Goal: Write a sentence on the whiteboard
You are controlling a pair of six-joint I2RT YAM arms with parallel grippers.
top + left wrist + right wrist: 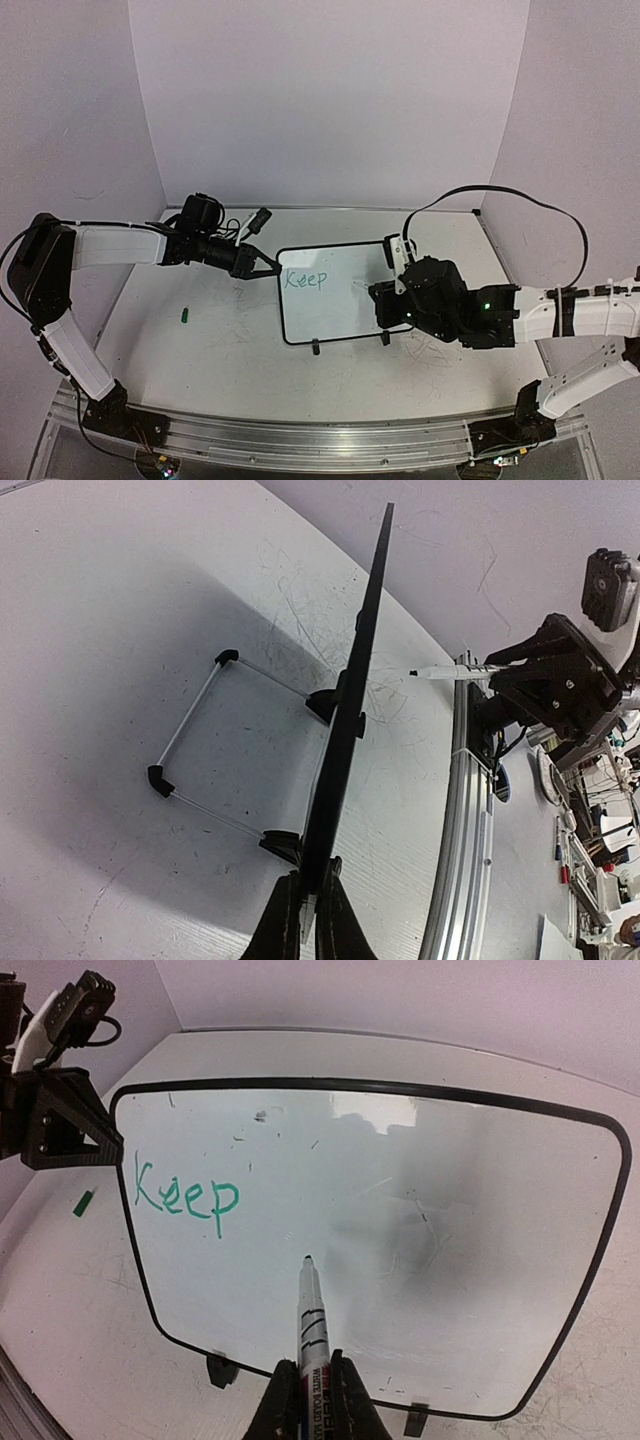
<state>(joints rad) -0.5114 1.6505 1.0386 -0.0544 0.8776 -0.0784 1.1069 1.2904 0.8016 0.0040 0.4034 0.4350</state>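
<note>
Holding one marker clenched in my right hand, I am pointing its tip at the face of the whiteboard, right of the writing. The left wrist view is showing a gap between tip and whiteboard. My left hand is pinching the whiteboard's left rim, clamped on it and steadying it on the table.

Items I am counting:
- whiteboard: one, standing on its supports.
- sentence: one green word, "Keep", sitting at the whiteboard's upper left; I am judging the rest as not yet written.
- feet: two, black, under the whiteboard's lower rim.
- wire stand: one, behind the whiteboard.
- marker: one.
- green piece: one, lying well left of the whiteboard; possibly a cap, too small to tell.
- hands: two, both occupied.

Risks I am weighing:
- Pressing too hard is likely to tip or slide the whiteboard, since only one rim is being pinched.
- Starting too low is risking a wide gap beneath "Keep" and a crowded lower rim.
- A marker slipping in my grip is risking a stray stroke.
</note>
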